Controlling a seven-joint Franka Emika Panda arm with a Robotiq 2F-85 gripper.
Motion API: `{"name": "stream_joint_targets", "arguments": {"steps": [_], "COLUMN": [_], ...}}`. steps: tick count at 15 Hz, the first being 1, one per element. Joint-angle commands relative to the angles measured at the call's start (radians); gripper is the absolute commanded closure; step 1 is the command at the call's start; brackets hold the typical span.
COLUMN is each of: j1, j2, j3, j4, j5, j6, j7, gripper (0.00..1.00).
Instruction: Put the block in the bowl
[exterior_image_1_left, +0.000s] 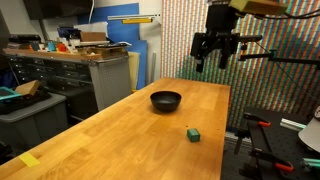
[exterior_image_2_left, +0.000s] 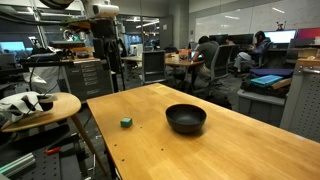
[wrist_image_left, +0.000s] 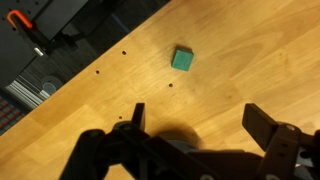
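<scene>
A small green block (exterior_image_1_left: 193, 133) lies on the wooden table, also in an exterior view (exterior_image_2_left: 126, 123) and in the wrist view (wrist_image_left: 182, 59). A shallow black bowl (exterior_image_1_left: 166, 100) sits near the table's middle, apart from the block, also in an exterior view (exterior_image_2_left: 186, 118); it is partly in the wrist view. My gripper (exterior_image_1_left: 215, 60) hangs high above the table's far edge, also in an exterior view (exterior_image_2_left: 106, 50). In the wrist view the gripper (wrist_image_left: 200, 120) is open and empty, with the block below and ahead of the fingers.
The wooden table (exterior_image_1_left: 120, 130) has small holes along one edge (wrist_image_left: 100, 72). A round side table (exterior_image_2_left: 40, 108) stands beside it. Cabinets and a workbench (exterior_image_1_left: 80, 65) stand behind. People sit at desks (exterior_image_2_left: 210, 55) in the background.
</scene>
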Motion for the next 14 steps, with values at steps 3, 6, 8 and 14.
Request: {"name": "stream_joint_targets", "arguments": {"steps": [3,6,8,14], "j1": [0.017,-0.001,-0.005,0.001], "j2": [0.074,0.165,0.21,0.378], "j3": [0.026,0.039,0.035,-0.01], "j4": [-0.111,-0.119,-0.138,-0.14], "j5": [-0.015,-0.045,-0.067,-0.13], "j6": [0.275,0.411,0.49,0.612], "j7": [0.154,0.189,0.21,0.243], "gripper": [0.0,0.0,0.0,0.0]}}
